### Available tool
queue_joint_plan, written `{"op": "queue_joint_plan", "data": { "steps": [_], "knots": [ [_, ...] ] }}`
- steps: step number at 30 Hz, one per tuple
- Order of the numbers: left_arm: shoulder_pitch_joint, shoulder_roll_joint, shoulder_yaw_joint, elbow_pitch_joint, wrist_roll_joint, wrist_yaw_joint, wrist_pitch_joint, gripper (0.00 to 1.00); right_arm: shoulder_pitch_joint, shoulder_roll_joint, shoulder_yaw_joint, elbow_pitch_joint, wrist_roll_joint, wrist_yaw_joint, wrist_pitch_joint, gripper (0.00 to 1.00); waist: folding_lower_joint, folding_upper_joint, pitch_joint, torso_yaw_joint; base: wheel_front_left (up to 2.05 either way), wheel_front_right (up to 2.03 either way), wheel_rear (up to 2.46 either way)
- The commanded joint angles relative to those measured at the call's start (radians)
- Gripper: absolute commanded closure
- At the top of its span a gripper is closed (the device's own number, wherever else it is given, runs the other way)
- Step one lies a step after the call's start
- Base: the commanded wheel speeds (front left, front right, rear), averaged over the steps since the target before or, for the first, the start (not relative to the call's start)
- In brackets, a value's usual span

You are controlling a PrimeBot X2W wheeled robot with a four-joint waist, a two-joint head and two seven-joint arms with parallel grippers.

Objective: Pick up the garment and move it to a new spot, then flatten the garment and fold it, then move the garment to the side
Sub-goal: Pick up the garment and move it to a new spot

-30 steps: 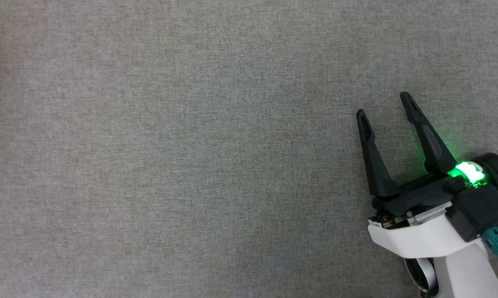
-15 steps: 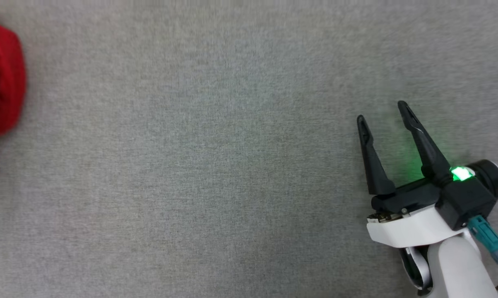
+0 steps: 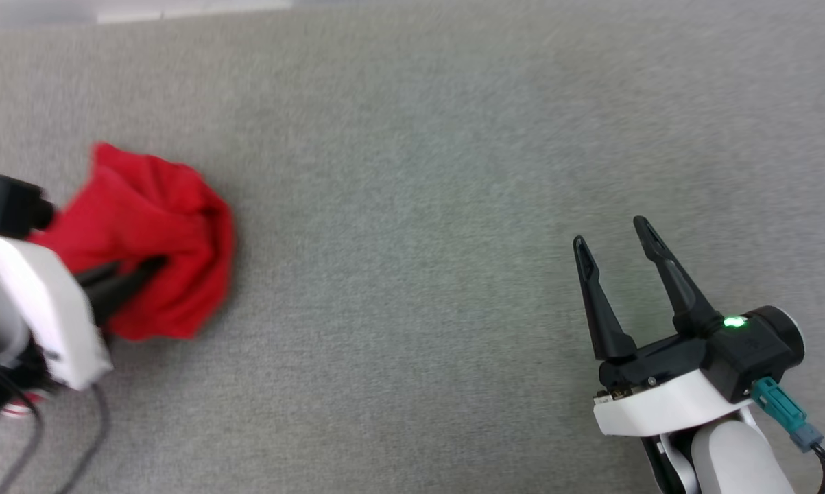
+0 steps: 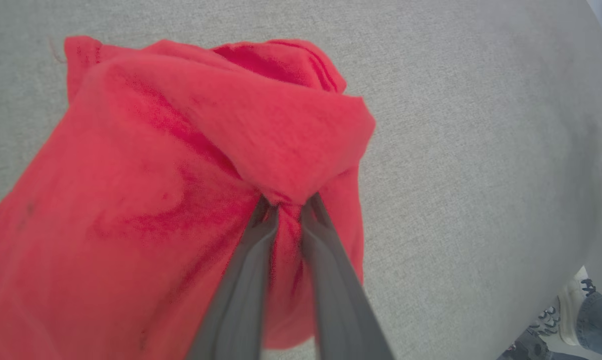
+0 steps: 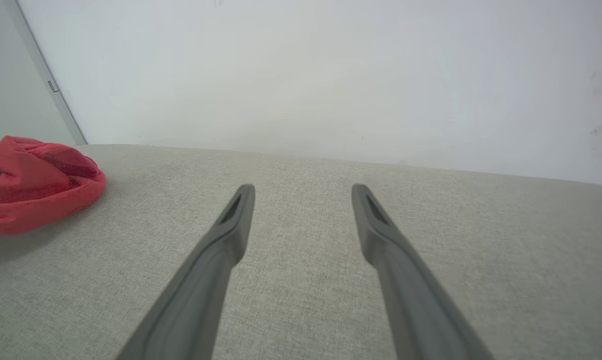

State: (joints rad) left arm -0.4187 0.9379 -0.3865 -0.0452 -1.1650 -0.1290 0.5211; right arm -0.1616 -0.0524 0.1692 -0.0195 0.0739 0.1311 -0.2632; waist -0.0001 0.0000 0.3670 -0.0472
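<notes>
Noted: the garment (image 3: 158, 233) is red cloth, bunched in a lump at the L side of the grey fabric surface (image 3: 412, 171). It shows no clear long axis and no lettering. The left gripper (image 3: 145, 269) has its fingers pinched together on a fold, w/ cloth draped over the tips. The right gripper (image 3: 609, 230) has its fingers spread w/ nothing between, over bare surface, well apart from the garment, which lies to its L. L arm is nearer. Judgement: relocation step in hand; flattening will need the R arm brought across. Whether the lump rests on the surface or hangs just off it: cannot tell.
</notes>
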Motion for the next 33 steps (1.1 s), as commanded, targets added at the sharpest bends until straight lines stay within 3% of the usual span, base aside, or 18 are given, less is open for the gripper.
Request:
{"op": "queue_joint_plan", "data": {
  "steps": [1, 6, 10, 21, 22, 23, 28, 33],
  "knots": [
    [0.01, -0.013, -0.009, -0.014, 0.007, -0.001, -0.011, 1.0, 0.01, 0.003, 0.0, 0.002, 0.007, -0.001, -0.002, 0.0, 0.0001, 0.0, -0.035, -0.027, 0.0, 0.0, 0.0],
    [-0.012, -0.108, -0.065, -0.067, 0.056, -0.001, -0.068, 1.0, 0.021, 0.003, 0.004, 0.008, 0.029, -0.001, -0.002, 0.0, 0.0001, 0.0, -0.07, -0.055, 0.0, 0.0, 0.0],
    [-0.078, -0.232, -0.118, -0.059, 0.104, 0.023, -0.101, 1.0, 0.022, 0.004, 0.009, 0.005, 0.039, -0.001, -0.002, 0.0, 0.0001, 0.0, -0.08, -0.086, 0.0, 0.0, 0.0],
    [-0.338, -0.557, -0.222, 0.158, 0.256, 0.08, -0.207, 1.0, -0.007, 0.004, 0.003, -0.003, 0.077, -0.001, -0.002, 0.0, 0.0001, 0.0, -0.039, -0.202, 0.0, 0.0, 0.0],
    [-0.357, -0.581, -0.23, 0.188, 0.273, 0.086, -0.224, 0.8, -0.009, 0.004, 0.004, -0.003, 0.081, -0.001, -0.002, 0.0, 0.0001, 0.0, -0.035, -0.212, 0.0, 0.0, 0.0],
    [-0.373, -0.599, -0.244, 0.222, 0.29, 0.084, -0.232, 0.0, -0.012, 0.004, 0.006, -0.002, 0.087, -0.001, -0.002, 0.0, 0.0001, 0.0, -0.032, -0.222, 0.0, 0.0, 0.0],
    [-0.418, -0.65, -0.286, 0.346, 0.352, 0.067, -0.295, 0.0, -0.017, 0.004, 0.012, -0.001, 0.102, -0.001, -0.002, 0.0, 0.0001, 0.0, -0.027, -0.251, 0.0, 0.0, 0.0],
    [-0.437, -0.616, -0.3, 0.402, 0.438, 0.045, -0.427, 0.0, -0.006, 0.004, -0.002, 0.001, 0.1, -0.001, -0.002, 0.0, 0.0001, 0.0, -0.045, -0.241, 0.0, 0.0, 0.0]
  ]
}}
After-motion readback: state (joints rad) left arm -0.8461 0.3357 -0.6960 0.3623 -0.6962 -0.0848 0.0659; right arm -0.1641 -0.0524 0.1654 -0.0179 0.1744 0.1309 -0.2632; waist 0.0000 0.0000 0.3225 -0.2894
